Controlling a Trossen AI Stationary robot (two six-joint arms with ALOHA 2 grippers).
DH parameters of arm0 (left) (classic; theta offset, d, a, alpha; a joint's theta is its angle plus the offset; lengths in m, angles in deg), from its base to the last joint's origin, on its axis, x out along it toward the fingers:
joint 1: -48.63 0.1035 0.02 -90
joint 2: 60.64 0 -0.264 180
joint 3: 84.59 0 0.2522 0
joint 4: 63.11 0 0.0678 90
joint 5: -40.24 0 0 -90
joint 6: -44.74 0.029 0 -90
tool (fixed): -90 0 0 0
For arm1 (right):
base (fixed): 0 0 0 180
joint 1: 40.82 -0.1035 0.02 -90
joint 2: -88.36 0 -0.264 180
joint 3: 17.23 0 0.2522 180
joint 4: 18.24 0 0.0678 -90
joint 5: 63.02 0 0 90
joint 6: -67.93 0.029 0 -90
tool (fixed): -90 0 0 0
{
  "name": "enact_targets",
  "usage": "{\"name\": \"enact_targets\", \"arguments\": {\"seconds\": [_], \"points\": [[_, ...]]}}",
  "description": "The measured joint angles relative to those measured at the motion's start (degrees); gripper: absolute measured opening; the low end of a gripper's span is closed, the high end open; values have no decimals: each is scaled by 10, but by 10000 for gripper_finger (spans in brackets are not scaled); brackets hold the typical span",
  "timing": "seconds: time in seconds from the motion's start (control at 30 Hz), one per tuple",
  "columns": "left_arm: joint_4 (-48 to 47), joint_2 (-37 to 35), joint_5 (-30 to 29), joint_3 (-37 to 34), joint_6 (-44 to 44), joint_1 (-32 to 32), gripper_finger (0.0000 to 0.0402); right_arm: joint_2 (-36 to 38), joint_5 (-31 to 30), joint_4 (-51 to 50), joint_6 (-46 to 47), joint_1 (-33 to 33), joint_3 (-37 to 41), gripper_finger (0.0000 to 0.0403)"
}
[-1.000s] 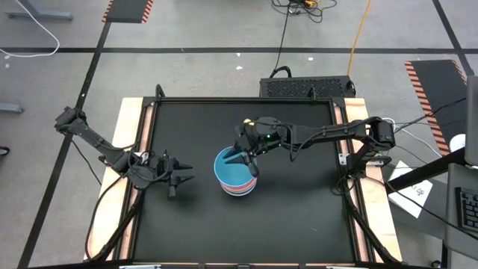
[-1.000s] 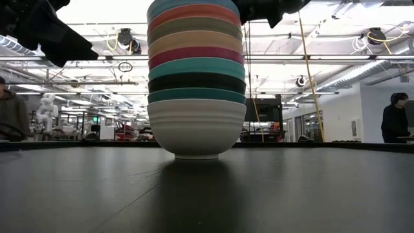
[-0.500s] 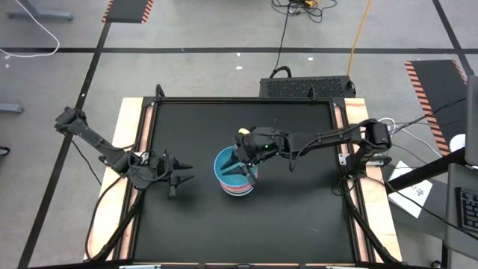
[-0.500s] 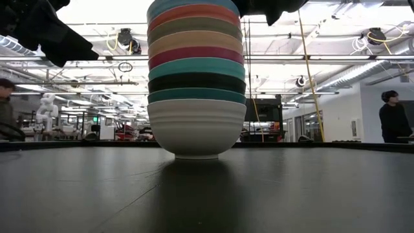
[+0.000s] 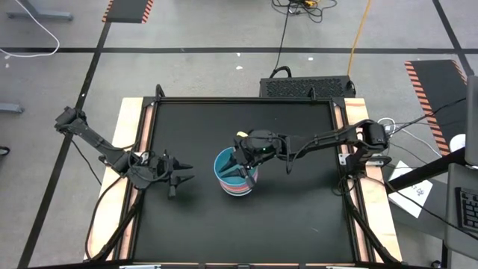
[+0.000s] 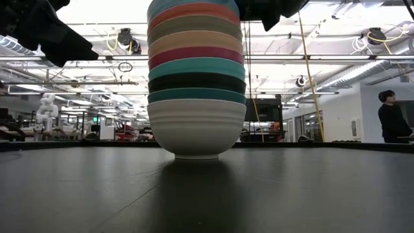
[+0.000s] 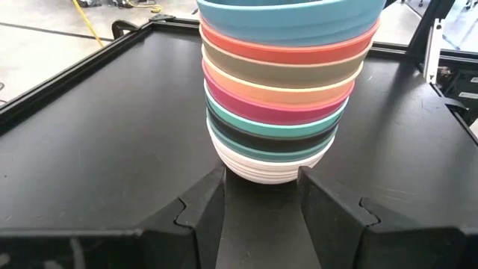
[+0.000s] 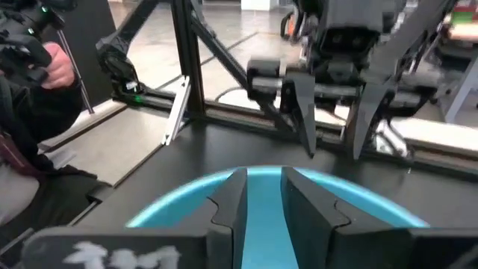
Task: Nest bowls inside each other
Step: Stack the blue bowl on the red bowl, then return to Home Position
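While stacked, bowls (image 5: 236,176) sit under right hand (image 5: 240,166).

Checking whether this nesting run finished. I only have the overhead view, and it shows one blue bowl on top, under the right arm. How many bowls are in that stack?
Observer: Nine, counted in the low view. The white bowl is the lowest and sits on the table.
Operator: Does the stack lean?
Observer: No. From table height the stack stands upright, with its rims level.
Operator: Are the right arm's jaws clamped on the blue bowl?
Observer: Not that I can see. In the right wrist view they stand slightly apart over the blue bowl, with its rim showing between them.
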Motion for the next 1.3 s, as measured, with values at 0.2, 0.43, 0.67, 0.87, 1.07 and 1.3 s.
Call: {"name": "enact_targets", "arguments": {"seconds": [0.2,0.43,0.67,0.87,1.07,1.3], "points": [[-9,0,0,0,0,0,170,4,-2,4,-7,-8,0,73],[-8,0,0,0,-1,0,170,3,-5,1,-13,-27,0,73],[-8,0,0,0,-7,0,170,3,-6,-5,-12,-31,0,73],[-8,0,0,0,-9,0,170,6,-18,-5,-43,-29,0,73],[-8,0,-8,0,0,0,170,57,-64,-15,-73,-22,0,73],[-8,0,-26,0,28,0,170,174,-107,-171,-73,3,-1,73]]}}
